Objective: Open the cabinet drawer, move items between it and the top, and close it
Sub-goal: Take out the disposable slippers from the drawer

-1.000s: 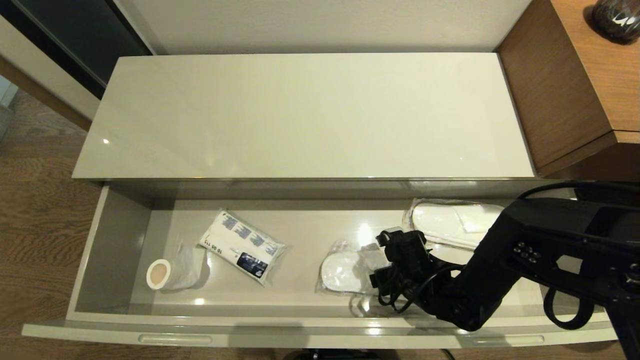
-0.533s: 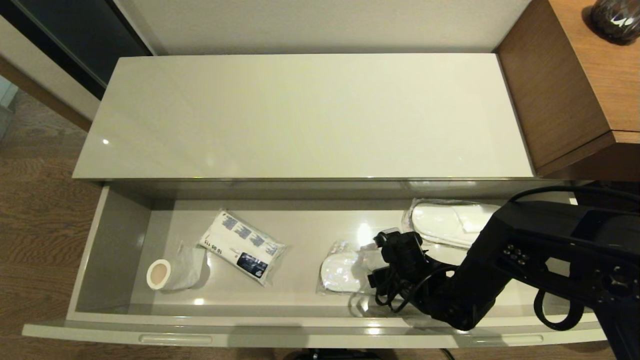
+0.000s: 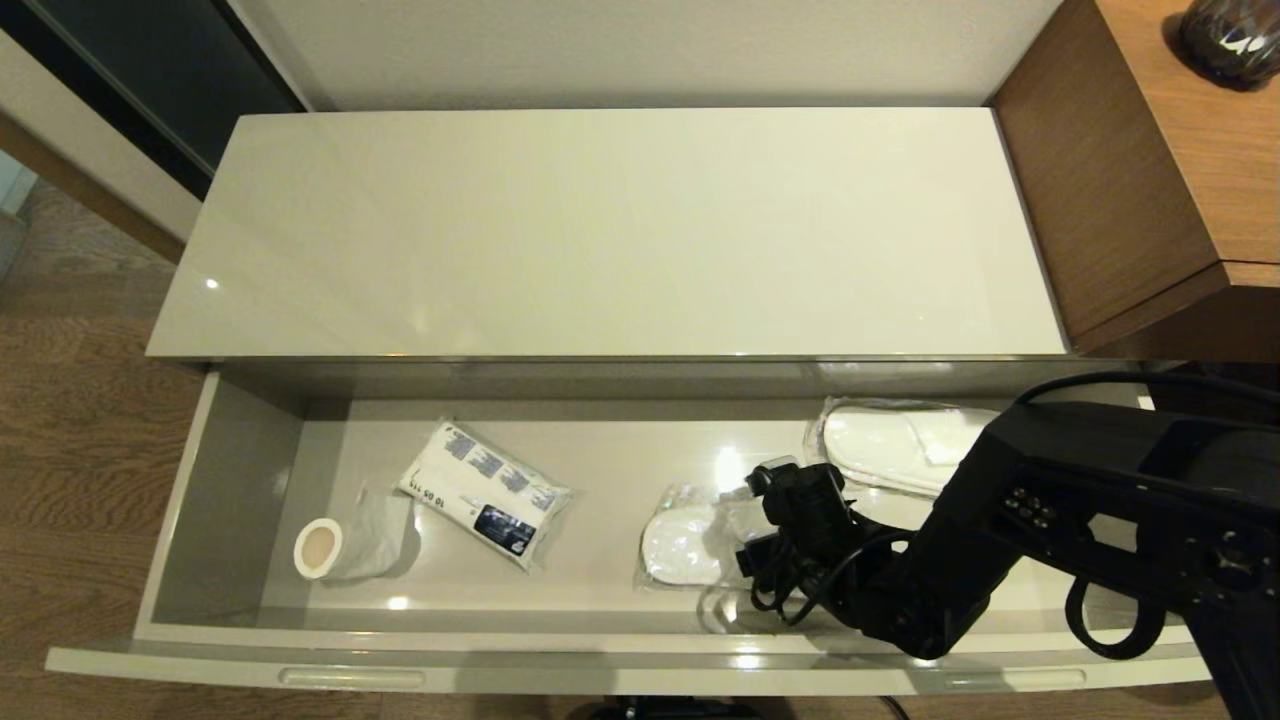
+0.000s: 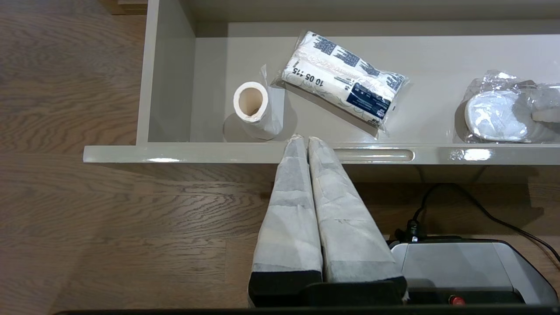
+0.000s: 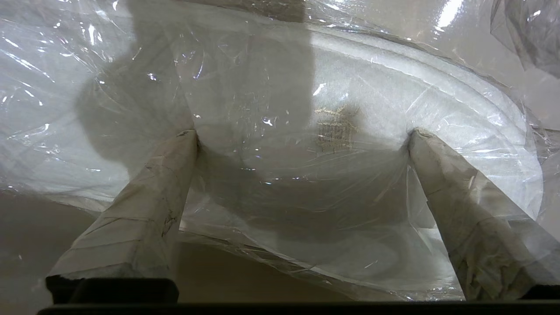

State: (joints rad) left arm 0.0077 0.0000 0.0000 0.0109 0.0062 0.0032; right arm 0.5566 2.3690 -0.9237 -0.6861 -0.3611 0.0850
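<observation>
The cabinet drawer (image 3: pixel 225 500) stands pulled wide out below the bare glossy top (image 3: pixel 600 230). Inside lie a white bundle with blue print (image 3: pixel 485 492), a near pack of white slippers in clear plastic (image 3: pixel 685 545) and a second slipper pack (image 3: pixel 900 445) further back on the right. My right gripper (image 5: pixel 302 133) is open, pointing down into the drawer. Both its fingertips (image 5: pixel 186 140) press into the plastic of the near slippers (image 5: pixel 350 109). My left gripper (image 4: pixel 302 139) is shut and empty, parked in front of the drawer's front edge (image 4: pixel 197 154).
A wrapped paper roll (image 3: pixel 340 545) lies at the drawer's left end. A brown wooden unit (image 3: pixel 1130 180) with a dark vase (image 3: pixel 1225 35) adjoins the cabinet on the right. My right arm (image 3: pixel 1050 520) spans the drawer's right part. Wood floor (image 3: pixel 80 420) lies to the left.
My right forearm has drifted slightly left; the gripper stays open over the near slippers. The items in the drawer have not moved.
</observation>
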